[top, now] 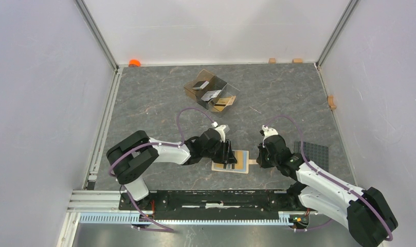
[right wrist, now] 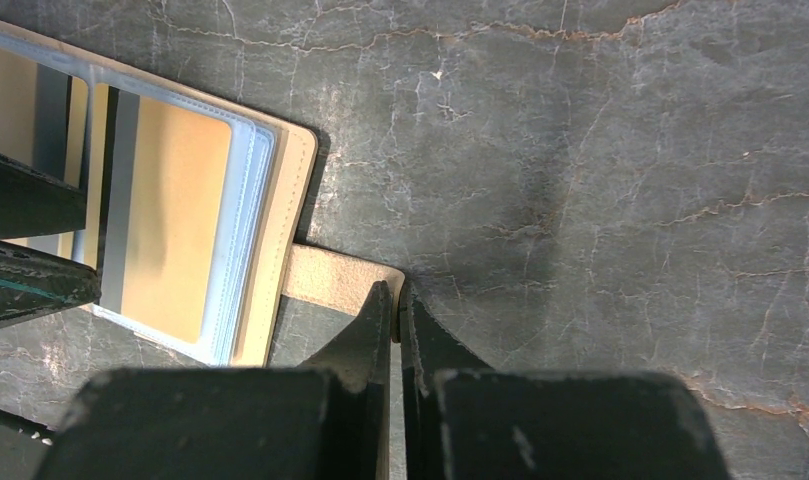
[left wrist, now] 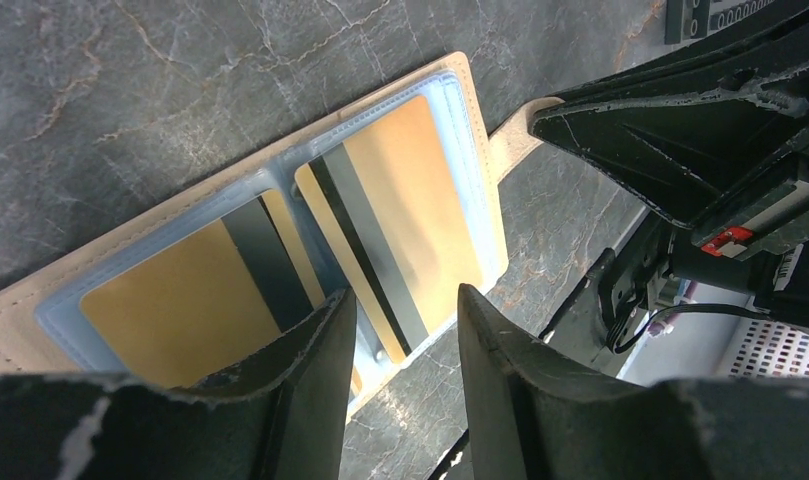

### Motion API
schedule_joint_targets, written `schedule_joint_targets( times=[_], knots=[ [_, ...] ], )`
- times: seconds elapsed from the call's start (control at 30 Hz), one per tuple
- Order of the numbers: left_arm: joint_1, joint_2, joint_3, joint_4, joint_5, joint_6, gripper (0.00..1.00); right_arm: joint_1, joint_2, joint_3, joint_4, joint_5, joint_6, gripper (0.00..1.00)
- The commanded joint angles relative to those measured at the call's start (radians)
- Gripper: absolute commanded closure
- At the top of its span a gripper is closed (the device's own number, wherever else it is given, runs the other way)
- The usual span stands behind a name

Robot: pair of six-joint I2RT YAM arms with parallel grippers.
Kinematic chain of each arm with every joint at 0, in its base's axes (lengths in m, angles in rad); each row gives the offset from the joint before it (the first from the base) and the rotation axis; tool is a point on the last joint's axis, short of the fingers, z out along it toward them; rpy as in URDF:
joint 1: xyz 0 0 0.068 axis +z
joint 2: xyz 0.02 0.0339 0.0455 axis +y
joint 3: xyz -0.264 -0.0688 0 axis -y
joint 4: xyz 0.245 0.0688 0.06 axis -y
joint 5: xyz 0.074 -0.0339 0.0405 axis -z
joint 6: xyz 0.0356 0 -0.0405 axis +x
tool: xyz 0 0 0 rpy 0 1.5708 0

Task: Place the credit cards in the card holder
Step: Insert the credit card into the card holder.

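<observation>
The tan card holder [top: 241,165] lies open and flat on the table between the arms, light blue pockets up. In the left wrist view two orange-gold credit cards sit in its pockets, one on the left [left wrist: 170,300] and one on the right [left wrist: 410,200]. My left gripper [left wrist: 400,300] hovers low over the holder's near edge, open, with the right card's near end in the gap. My right gripper [right wrist: 395,290] is shut on the holder's snap tab [right wrist: 330,275], pinning it at the holder's right side. More credit cards [top: 212,95] lie in the clear box.
A clear brown-tinted divided box [top: 208,77] stands at the back centre. A dark studded plate [top: 314,154] lies to the right of my right arm. An orange object [top: 134,63] and small wooden blocks [top: 272,60] sit along the walls.
</observation>
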Motion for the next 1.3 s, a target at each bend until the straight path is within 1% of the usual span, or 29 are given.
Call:
schedule_joint_targets(
  times=[0.0, 0.33, 0.5, 0.6, 0.73, 0.8, 0.9, 0.93, 1.0, 1.13, 1.2, 1.27],
  knots=[
    [0.005, 0.013, 0.034, 0.045, 0.016, 0.023, 0.51, 0.004, 0.001, 0.017, 0.007, 0.008, 0.008, 1.00],
    [-0.001, 0.050, 0.087, 0.077, 0.064, 0.054, 0.51, 0.005, 0.008, 0.022, 0.015, -0.002, 0.005, 1.00],
    [-0.003, 0.019, 0.099, 0.062, 0.063, 0.066, 0.47, 0.006, 0.029, 0.052, 0.010, 0.007, -0.015, 1.00],
    [-0.004, -0.045, 0.085, 0.014, 0.036, 0.076, 0.38, 0.005, 0.061, 0.092, -0.001, 0.020, -0.041, 1.00],
    [0.005, -0.174, 0.078, -0.155, -0.034, 0.114, 0.22, 0.005, 0.109, 0.166, -0.014, 0.045, -0.087, 1.00],
    [0.017, -0.235, 0.075, -0.240, -0.066, 0.130, 0.15, 0.005, 0.140, 0.202, -0.017, 0.048, -0.113, 0.95],
    [0.052, -0.310, 0.069, -0.354, -0.069, 0.135, 0.08, 0.005, 0.174, 0.253, -0.026, 0.048, -0.142, 0.86],
    [0.065, -0.332, 0.064, -0.375, -0.063, 0.136, 0.07, 0.004, 0.184, 0.267, -0.032, 0.046, -0.147, 0.82],
    [0.083, -0.378, 0.045, -0.409, -0.062, 0.128, 0.06, 0.004, 0.188, 0.297, -0.050, 0.035, -0.155, 0.69],
    [0.136, -0.429, -0.012, -0.414, -0.013, 0.074, 0.01, 0.005, 0.150, 0.320, -0.072, -0.025, -0.144, 0.53],
    [0.156, -0.429, -0.036, -0.407, 0.008, 0.047, 0.01, 0.005, 0.117, 0.317, -0.072, -0.069, -0.131, 0.49],
    [0.164, -0.421, -0.059, -0.393, 0.016, 0.019, 0.01, 0.006, 0.093, 0.306, -0.061, -0.132, -0.118, 0.49]
  ],
)
